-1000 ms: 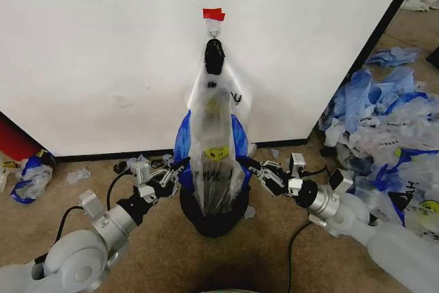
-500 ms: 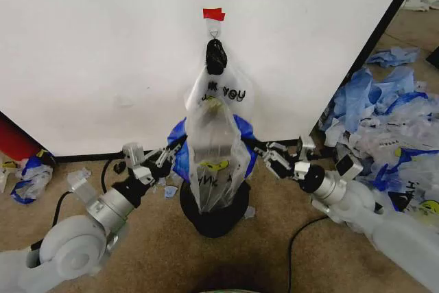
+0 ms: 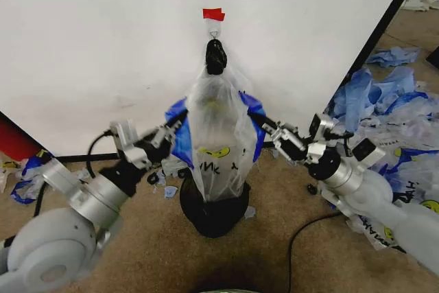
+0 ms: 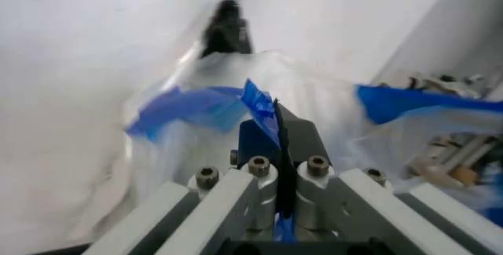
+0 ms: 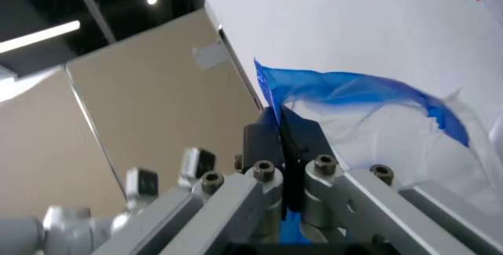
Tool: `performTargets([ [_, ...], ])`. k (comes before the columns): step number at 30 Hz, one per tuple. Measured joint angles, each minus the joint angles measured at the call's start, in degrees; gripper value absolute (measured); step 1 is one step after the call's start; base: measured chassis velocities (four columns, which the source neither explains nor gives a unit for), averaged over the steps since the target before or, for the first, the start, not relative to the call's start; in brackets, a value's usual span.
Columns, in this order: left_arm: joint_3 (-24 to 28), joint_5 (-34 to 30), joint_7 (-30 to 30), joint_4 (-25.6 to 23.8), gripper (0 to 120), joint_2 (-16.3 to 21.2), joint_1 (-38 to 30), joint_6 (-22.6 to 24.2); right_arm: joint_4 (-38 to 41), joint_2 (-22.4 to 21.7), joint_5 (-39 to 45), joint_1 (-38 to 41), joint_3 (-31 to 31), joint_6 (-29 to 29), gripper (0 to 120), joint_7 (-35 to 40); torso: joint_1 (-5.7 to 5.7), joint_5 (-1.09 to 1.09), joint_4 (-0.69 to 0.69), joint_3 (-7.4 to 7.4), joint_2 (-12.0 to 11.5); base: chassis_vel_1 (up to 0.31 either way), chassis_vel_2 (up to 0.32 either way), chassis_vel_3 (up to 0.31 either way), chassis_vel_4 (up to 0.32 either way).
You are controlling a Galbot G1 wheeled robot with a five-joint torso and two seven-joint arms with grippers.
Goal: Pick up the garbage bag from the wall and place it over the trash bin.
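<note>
Pinching the blue handles of the garbage bag in clamped left gripper and right gripper, above trash bin; judged light, limp, slippery, tearable.

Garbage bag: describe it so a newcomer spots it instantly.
Find the white wall with the red tape patch. Directly below hangs the garbage bag, above the black trash bin. Unlike the heaped bags at right, it is stretched between the left gripper and right gripper.
</note>
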Motion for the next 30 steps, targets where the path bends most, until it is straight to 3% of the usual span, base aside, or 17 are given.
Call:
performTargets([
  [3, -0.4, -3.4, -3.0, 0.0, 0, 0.3, -0.2, 0.6, 2.5, -0.8, 1.9, 0.3, 0.1, 0.1, 0, 3.7, 0.0, 0.01, 0.0, 0.0, 0.0, 0.0, 0.0, 0.0, 0.0],
  [11, 0.1, -7.6, -6.8, 0.1, 0, -2.0, 0.8, 1.0, 3.1, -0.9, -1.1, -1.6, -0.8, 0.6, 0, 4.7, 0.0, 0.03, 0.0, 0.0, 0.0, 0.0, 0.0, 0.0, 0.0],
  [24, 1.2, -8.0, -7.8, 0.3, 0, -4.0, 2.1, 2.1, 3.1, -1.5, -2.6, -1.7, -1.9, 0.4, 0, 5.2, 0.0, 0.01, 0.0, 0.0, 0.0, 0.0, 0.0, 0.0, 0.0],
  [30, 2.9, -6.0, -7.7, 0.3, 0, -6.0, 4.3, 2.6, 2.2, 1.3, -5.3, -3.5, -4.1, 0.3, 0, 5.6, 0.0, 0.02, 0.0, 0.0, 0.0, 0.0, 0.0, 0.0, 0.0],
])
